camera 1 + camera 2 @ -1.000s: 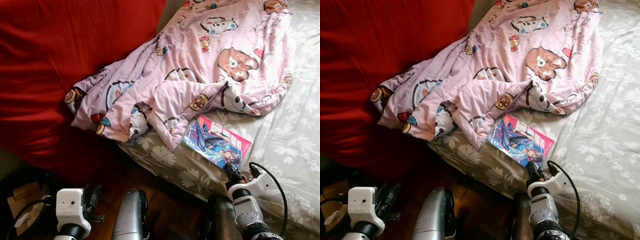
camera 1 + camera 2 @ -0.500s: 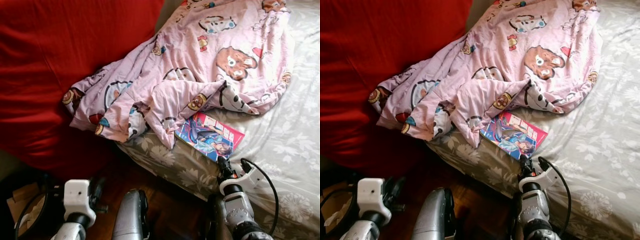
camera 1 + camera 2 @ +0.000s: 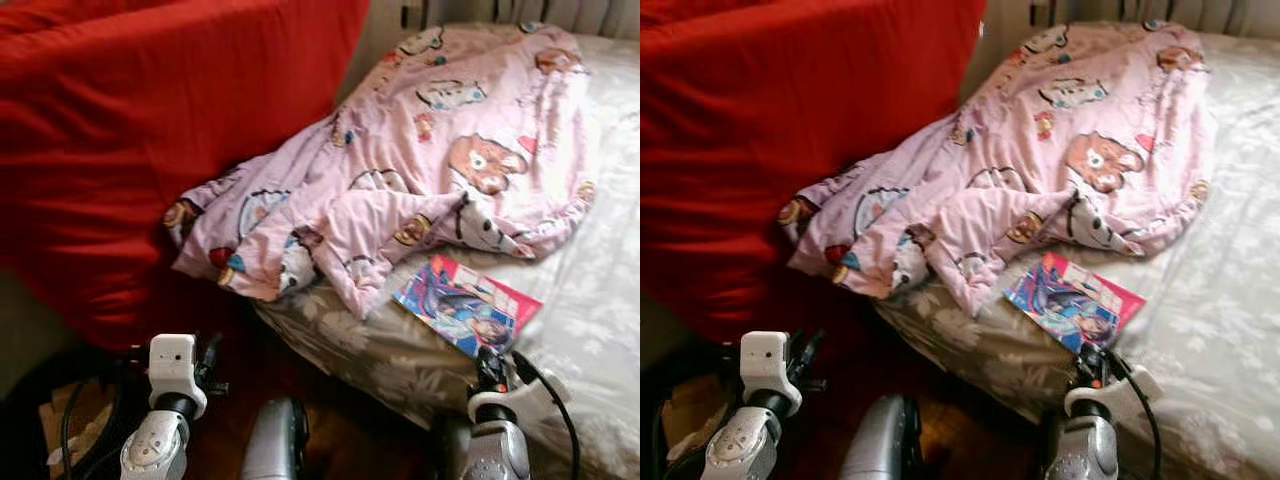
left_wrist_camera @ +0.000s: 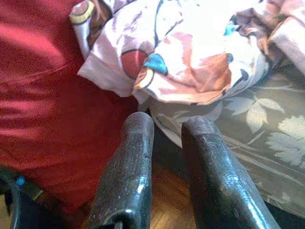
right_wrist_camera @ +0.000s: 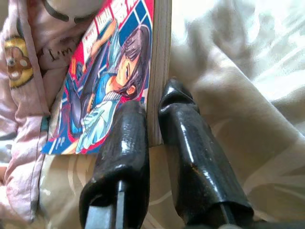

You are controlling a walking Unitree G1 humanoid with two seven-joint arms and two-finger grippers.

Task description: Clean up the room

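Right wrist view: right tool (image 5: 155,112) clenched on the near edge of the comic book (image 5: 112,71), one finger on the cover, one under.
Comic book: flat on the bed (image 3: 600,300), just beside the pink blanket (image 3: 440,170).
Left tool (image 4: 167,131): released, fingers slightly apart, low beside the bed, near the blanket's hanging corner.
Red cover (image 3: 150,130): beside the blanket.

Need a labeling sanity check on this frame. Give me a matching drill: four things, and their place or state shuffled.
Things:
1. blanket
2. book
3. right gripper
4. left gripper

Places/states:
A. flat on the floral sheet, beside the blanket
B. low by the bed edge, holding nothing
C. crumpled against the red cushion
D. fingers either side of the book's edge

Pairs: 1-C, 2-A, 3-D, 4-B
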